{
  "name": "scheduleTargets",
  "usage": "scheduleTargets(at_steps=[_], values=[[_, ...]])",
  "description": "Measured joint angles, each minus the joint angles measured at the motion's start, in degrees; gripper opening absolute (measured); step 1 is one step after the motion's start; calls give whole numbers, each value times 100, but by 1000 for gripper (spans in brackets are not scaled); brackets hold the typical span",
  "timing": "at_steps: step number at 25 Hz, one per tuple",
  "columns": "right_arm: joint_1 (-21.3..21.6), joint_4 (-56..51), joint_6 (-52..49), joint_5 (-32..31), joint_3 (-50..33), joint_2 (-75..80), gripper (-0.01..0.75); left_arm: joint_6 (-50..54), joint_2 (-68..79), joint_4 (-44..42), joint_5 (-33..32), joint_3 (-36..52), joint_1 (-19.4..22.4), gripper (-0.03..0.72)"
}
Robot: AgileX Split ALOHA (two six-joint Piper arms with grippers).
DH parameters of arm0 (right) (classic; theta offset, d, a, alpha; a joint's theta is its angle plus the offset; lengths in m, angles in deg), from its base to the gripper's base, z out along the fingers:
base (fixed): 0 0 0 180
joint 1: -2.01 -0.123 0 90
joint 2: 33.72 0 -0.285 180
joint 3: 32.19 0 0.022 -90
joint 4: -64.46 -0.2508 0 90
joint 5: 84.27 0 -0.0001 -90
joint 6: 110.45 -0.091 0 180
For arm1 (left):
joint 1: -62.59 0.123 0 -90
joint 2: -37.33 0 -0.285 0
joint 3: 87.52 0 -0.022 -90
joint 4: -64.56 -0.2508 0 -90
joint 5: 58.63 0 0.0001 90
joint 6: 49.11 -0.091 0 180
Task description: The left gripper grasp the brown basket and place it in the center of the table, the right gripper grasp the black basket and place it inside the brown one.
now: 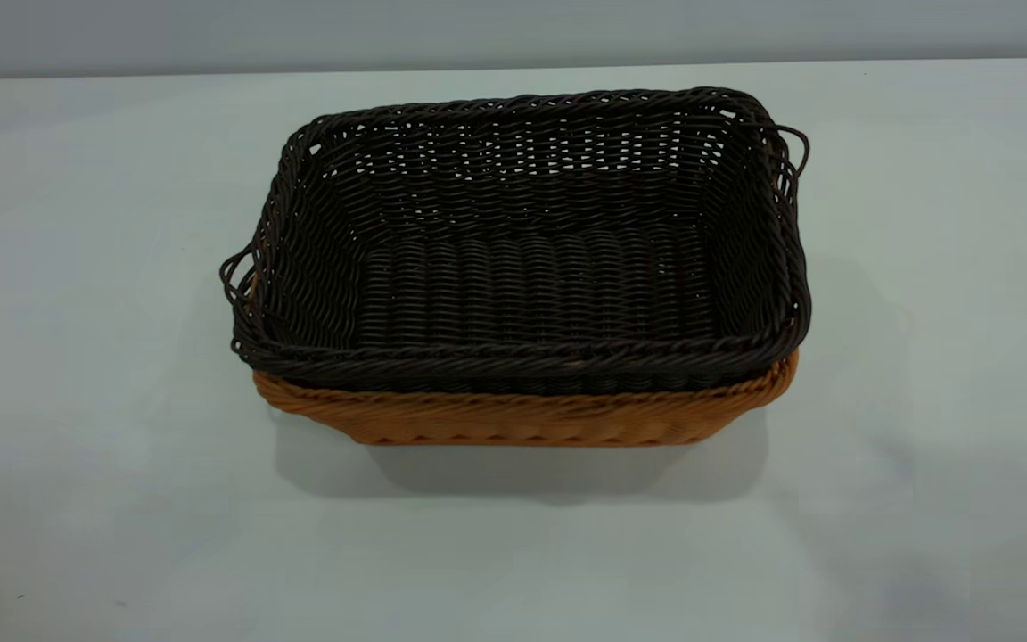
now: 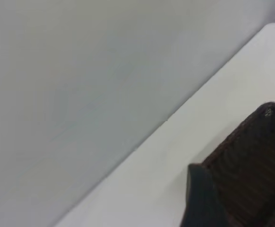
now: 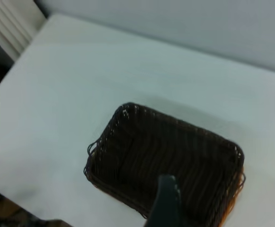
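Note:
The black basket (image 1: pixel 522 267) sits nested inside the brown basket (image 1: pixel 522 421) in the middle of the table (image 1: pixel 77 357). Only the brown basket's near wall and rim show below the black rim. Neither gripper appears in the exterior view. In the left wrist view a dark part of the left gripper (image 2: pixel 201 203) shows at the picture's edge, beside the black basket (image 2: pixel 255 161). In the right wrist view a dark part of the right gripper (image 3: pixel 165 205) hangs well above the black basket (image 3: pixel 165 151), with a sliver of the brown basket (image 3: pixel 229 208) beside it. Neither gripper touches a basket.
The white tabletop (image 3: pixel 57 94) spreads bare all round the baskets. A plain grey wall (image 2: pixel 80 71) stands behind the table's far edge. White slats (image 3: pixel 7 23) stand off one corner of the table.

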Motion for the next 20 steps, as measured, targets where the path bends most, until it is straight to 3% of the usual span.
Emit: scheduleTargets(at_steps=[4, 14, 20], values=[[0, 272, -69, -12, -866, -987, 555, 519, -485, 0, 0, 788, 0, 415], [0, 1168, -229, -40, -4371, -3517, 555, 1343, -1412, 52, 0, 3592, 0, 415], [0, 1595, -492, 407, -6025, -4700, 555, 1505, -1792, 96, 76, 5289, 0, 415]])
